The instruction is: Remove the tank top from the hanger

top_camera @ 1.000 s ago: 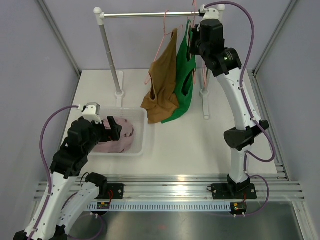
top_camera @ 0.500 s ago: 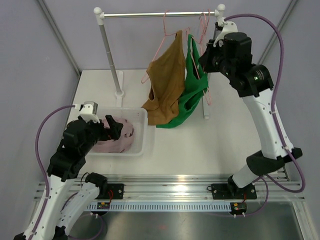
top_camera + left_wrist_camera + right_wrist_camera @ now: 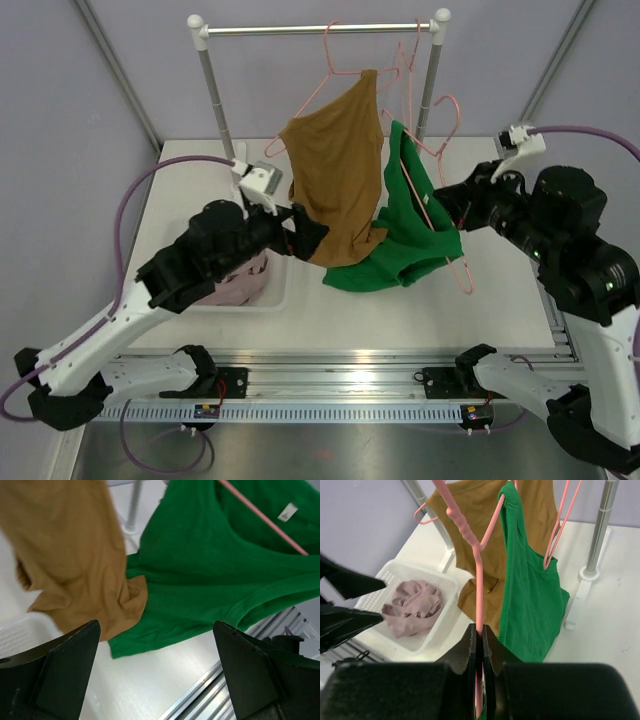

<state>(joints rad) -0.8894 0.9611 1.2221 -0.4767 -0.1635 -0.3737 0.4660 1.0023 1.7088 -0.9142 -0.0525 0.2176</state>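
The green tank top (image 3: pixel 405 235) hangs from a pink hanger (image 3: pixel 440 225) away from the rail, its hem trailing on the table. My right gripper (image 3: pixel 442 206) is shut on that hanger's bar. In the right wrist view the pink hanger (image 3: pixel 479 580) runs up from the shut right gripper (image 3: pixel 480 636), with the green tank top (image 3: pixel 530 600) draped over its far end. My left gripper (image 3: pixel 310 235) is open beside the brown top (image 3: pixel 335 185). In the left wrist view the left gripper (image 3: pixel 160 680) holds nothing, with the green tank top (image 3: pixel 215 565) ahead.
The brown top (image 3: pixel 70 555) still hangs on its own hanger from the rail (image 3: pixel 300 29). Spare pink hangers (image 3: pixel 410 60) hang near the right post (image 3: pixel 430 85). A white basket (image 3: pixel 395 577) with pink clothing (image 3: pixel 415 607) stands at the left.
The right arm swung forward from the rail, taking the hanger and green top with it. The left arm rose from the basket and reached right toward the tops.
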